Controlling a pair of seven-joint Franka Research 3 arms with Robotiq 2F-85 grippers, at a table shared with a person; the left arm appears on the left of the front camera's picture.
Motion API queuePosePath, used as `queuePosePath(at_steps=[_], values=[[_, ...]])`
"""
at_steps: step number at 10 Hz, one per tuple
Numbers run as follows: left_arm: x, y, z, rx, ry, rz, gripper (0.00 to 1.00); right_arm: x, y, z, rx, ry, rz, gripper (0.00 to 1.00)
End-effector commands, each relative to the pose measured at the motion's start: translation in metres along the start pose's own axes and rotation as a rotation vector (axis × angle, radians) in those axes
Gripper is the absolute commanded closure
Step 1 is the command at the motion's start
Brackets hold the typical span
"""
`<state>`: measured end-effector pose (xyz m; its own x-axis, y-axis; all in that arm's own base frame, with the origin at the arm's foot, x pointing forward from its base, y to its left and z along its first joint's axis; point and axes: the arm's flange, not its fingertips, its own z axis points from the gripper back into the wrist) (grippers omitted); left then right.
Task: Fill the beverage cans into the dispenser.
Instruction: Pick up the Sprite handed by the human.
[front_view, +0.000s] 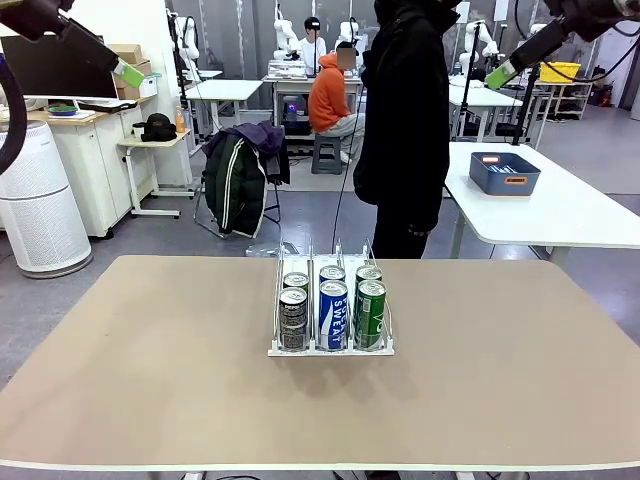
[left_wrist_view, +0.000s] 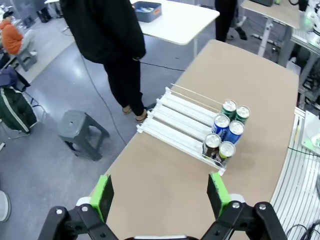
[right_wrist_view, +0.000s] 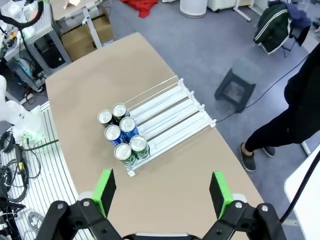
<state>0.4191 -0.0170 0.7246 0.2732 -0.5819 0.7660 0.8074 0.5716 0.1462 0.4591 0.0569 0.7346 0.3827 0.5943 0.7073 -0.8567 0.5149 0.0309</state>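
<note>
The dispenser (front_view: 312, 262) stands in the middle of the tan table, its white base toward me. Several beverage cans fill its near end: a dark grey can (front_view: 293, 320), a blue can (front_view: 333, 314) and a green can (front_view: 371, 313) in front, each with another can behind it. The left wrist view looks down on the cans (left_wrist_view: 226, 131) and the dispenser's bare lanes (left_wrist_view: 175, 120). The right wrist view shows the cans (right_wrist_view: 122, 135) and lanes (right_wrist_view: 170, 111) too. My left gripper (left_wrist_view: 161, 195) hangs open high above the table at upper left (front_view: 128, 73). My right gripper (right_wrist_view: 162, 192) is open high at upper right (front_view: 500, 73).
A person in black (front_view: 400, 120) stands at the table's far edge behind the dispenser. A blue bin (front_view: 504, 172) sits on a white table at the back right. A grey stool (left_wrist_view: 80, 132) stands on the floor past the far edge.
</note>
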Motion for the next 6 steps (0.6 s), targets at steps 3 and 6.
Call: queuePosePath(at_steps=[3, 6], values=[[0.003, -0.003, 0.006, 0.093, 0.011, 0.040, 0.00, 0.002, -0.002, 0.020, -0.002, -0.031, 0.024, 0.00], [0.003, 0.003, 0.007, 0.070, 0.005, 0.013, 0.00, 0.006, -0.001, 0.019, -0.029, -0.025, 0.007, 0.00]])
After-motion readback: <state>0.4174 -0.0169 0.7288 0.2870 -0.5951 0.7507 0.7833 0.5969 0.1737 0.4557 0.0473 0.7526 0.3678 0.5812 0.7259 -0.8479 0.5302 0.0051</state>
